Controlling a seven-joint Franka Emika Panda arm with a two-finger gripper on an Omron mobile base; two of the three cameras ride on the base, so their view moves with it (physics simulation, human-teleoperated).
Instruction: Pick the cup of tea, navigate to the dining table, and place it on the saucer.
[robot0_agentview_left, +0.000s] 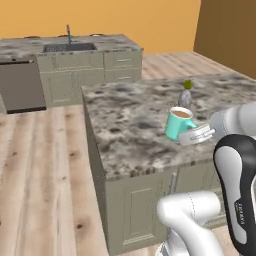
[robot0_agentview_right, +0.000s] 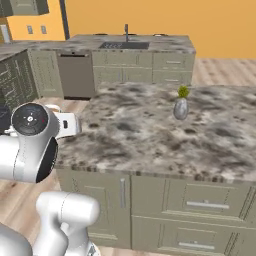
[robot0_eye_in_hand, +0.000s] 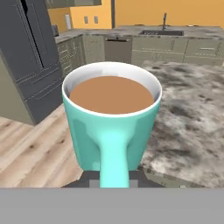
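One cup of tea | rigid, full, spill-prone | tool clamped on its handle, cup just ahead | carry level

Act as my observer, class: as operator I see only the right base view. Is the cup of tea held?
Observer: Yes. In the hand view the gripper is shut on the handle of the cup of tea.
Operator: Is it tipping?
Observer: No. It is upright, with the tea level below the rim.
Operator: Where is it?
Observer: In the left base view it is over the granite counter, nearer the robot than the small vase.
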